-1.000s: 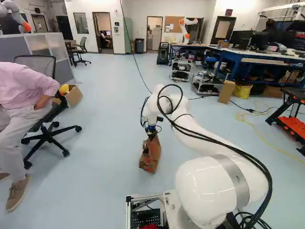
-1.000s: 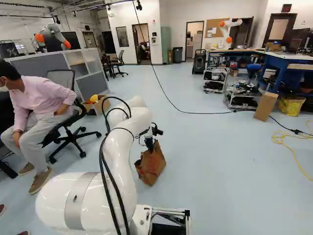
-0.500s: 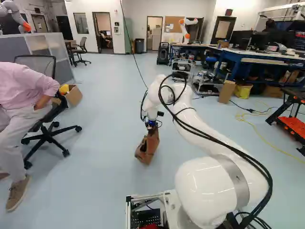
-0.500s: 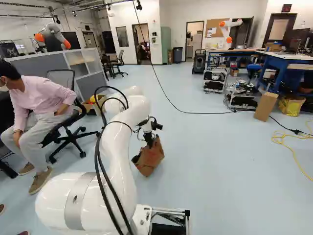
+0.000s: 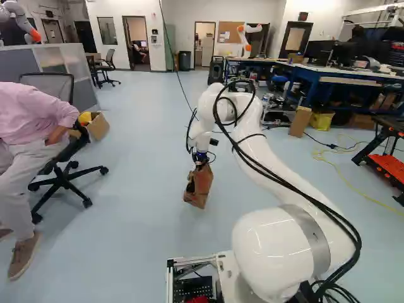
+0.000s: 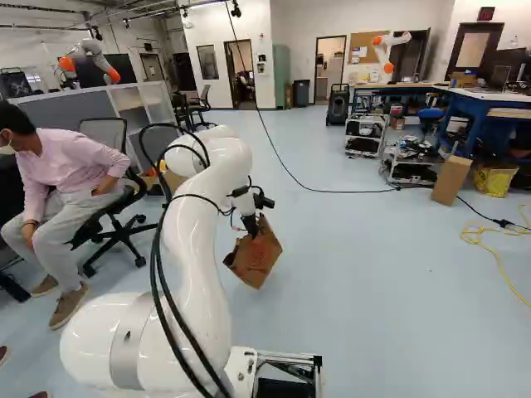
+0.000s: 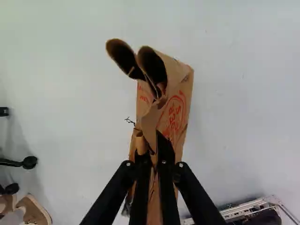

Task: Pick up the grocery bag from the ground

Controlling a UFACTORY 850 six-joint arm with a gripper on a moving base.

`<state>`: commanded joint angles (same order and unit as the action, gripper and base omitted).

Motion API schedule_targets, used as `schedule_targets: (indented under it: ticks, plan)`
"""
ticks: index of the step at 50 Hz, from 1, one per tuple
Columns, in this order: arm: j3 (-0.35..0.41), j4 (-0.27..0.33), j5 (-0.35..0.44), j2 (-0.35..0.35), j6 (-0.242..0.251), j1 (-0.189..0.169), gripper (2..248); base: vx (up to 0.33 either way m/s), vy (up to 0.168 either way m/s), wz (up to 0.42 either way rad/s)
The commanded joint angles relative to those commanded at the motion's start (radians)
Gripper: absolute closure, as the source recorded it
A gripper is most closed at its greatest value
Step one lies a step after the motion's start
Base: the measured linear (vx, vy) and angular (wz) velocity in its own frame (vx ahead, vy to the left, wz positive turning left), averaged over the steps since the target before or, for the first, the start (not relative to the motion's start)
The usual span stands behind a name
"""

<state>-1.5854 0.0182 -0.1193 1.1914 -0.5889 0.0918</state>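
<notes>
Bag (image 6: 259, 255) hanging above the floor (image 6: 365, 274), pinched by the gripper (image 6: 250, 229).
The fingers clamp its folded brown paper from both sides; in the wrist view, red print and a rounded red emblem mark its side. The right base view shows it tilted beside the arm (image 6: 203, 257).

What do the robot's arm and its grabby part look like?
The arm is shiny white and rounded, with a grey band near the bottom. Black cables loop along it. The end effector is black, with long, thin fingers.
</notes>
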Motion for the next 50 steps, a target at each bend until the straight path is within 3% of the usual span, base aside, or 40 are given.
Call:
schedule_targets:
  ticks: [40,50]
  plan:
    - [0.296,0.0,0.31,-0.316,0.0,0.007,226,0.0,0.0,0.0]
    - [0.362,0.0,0.34,-0.395,0.0,0.009,226,0.0,0.0,0.0]
